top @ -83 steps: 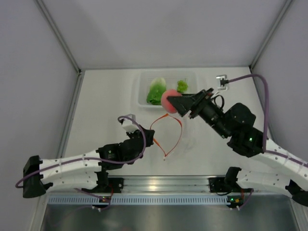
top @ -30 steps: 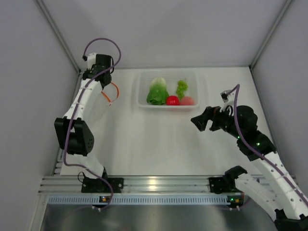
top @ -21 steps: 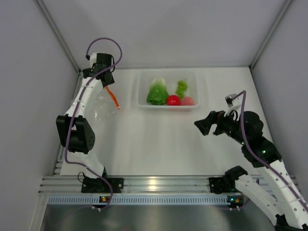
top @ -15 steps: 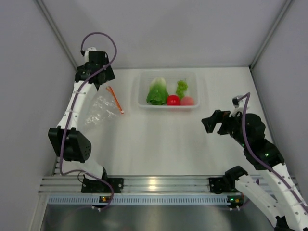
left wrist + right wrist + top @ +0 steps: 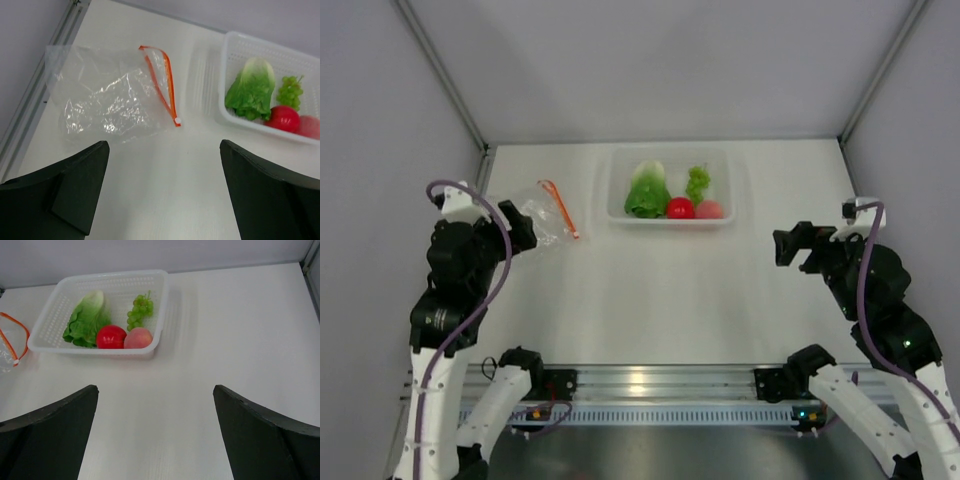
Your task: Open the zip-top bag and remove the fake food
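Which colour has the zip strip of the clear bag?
Orange-red; the zip strip shows best in the left wrist view.

White table (image 5: 650, 300), pale grey walls (image 5: 660, 60) (metal-framed corners), aluminium rail (image 5: 650, 381) along near edge, even light

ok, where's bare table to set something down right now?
Widest bare patch: the table centre, on the near side of the tray, between the bag and the right tool. Also bare: right of the tray out to the table edge. Crowded: far left, where the bag lies; the tray holds the food.
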Tool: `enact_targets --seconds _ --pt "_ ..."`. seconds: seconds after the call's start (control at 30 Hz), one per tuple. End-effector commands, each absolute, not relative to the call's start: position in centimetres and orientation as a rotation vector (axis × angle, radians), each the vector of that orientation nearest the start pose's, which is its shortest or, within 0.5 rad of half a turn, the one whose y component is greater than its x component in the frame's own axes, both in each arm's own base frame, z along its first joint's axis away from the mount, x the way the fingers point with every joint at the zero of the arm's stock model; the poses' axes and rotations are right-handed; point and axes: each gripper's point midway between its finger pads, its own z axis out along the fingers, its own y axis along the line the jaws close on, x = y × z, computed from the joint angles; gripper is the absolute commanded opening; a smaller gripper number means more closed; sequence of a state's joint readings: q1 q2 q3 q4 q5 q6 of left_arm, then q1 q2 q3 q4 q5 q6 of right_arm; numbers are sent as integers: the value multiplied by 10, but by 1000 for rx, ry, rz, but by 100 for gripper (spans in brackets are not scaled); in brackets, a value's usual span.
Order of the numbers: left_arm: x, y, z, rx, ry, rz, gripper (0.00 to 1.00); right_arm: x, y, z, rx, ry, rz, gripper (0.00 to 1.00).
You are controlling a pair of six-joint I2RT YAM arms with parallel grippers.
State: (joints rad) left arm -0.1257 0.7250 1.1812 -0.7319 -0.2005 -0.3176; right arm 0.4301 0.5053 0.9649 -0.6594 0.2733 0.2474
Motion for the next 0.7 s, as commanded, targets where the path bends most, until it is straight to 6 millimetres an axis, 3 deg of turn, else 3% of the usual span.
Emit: enact_targets --seconds 0.0,0.27,0.37,0.4,0.67 --pt "222 -11 324 -223 1814 -124 98 201 43 325 18 1761 185 99" --pt "158 6 330 -210 1605 -99 98 192 31 311 14 1795 123 99" --pt "147 8 333 -212 1571 -109 98 187 28 305 16 1771 122 99" --pt "147 7 334 -203 1569 -117 98 188 28 297 9 1780 117 99" --pt "151 3 331 -189 1586 -134 98 189 29 294 28 1758 136 99"
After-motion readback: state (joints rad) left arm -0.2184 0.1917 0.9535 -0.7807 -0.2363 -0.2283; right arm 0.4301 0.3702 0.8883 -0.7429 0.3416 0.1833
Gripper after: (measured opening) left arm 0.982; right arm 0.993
